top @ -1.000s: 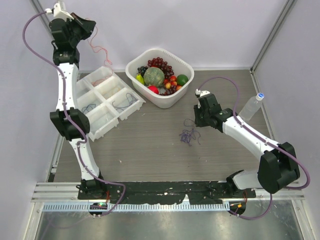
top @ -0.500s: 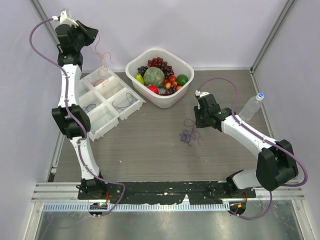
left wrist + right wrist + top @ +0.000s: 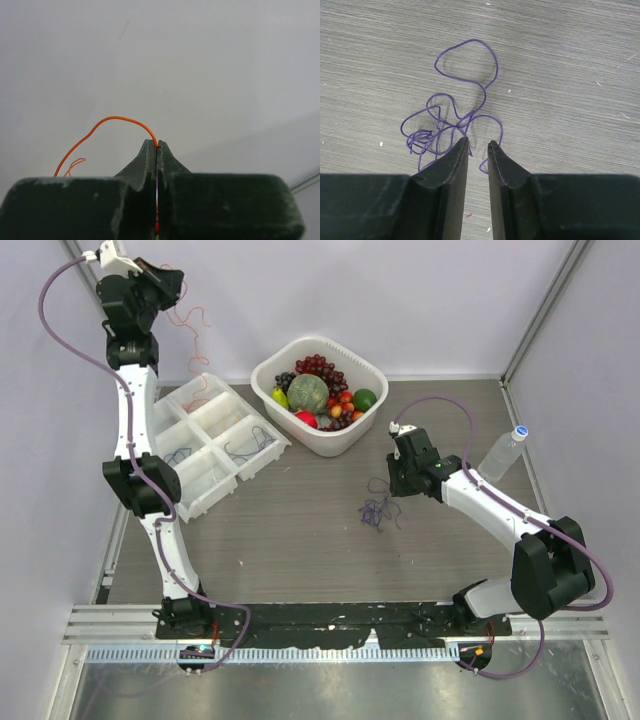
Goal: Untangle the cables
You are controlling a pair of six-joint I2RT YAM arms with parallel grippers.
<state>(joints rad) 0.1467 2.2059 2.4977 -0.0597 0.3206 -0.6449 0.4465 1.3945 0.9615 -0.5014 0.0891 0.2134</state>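
**A:** From above, where are the two hands?

**B:** The left hand (image 3: 166, 286) is raised high in the far left corner, near the wall (image 3: 400, 300). An orange wire (image 3: 192, 313) dangles from it in loose curls. The right hand (image 3: 393, 486) is low over the counter (image 3: 290, 540), right of the middle. It points at a purple tangle (image 3: 377, 510) lying loose just beside its tips.

**A:** What else is on the counter?

**B:** There is a white divided tray (image 3: 262, 448) at the left, with dark strands (image 3: 243, 450) in two of its compartments. A white basket (image 3: 335, 445) of fruit (image 3: 310, 393) sits at the far middle. A clear bottle (image 3: 503, 452) stands upright at the right edge, well apart from the tangle.

**A:** What does the left wrist camera show?

**B:** The left hand is pressed fully shut, and the orange wire is pinched between its tips. The wire arches up and away to the left from there. Only plain grey wall is behind it.

**A:** And the right wrist camera?

**B:** The right hand (image 3: 478, 142) stands a little open, with a narrow gap between its fingers (image 3: 451, 170) and nothing clamped in it. The purple tangle spreads on the counter just ahead of the tips. It has one large loop at the far side and a knot of small loops toward the left. One strand curls under the tip of the right finger. The tips touch neither the wire nor the counter.
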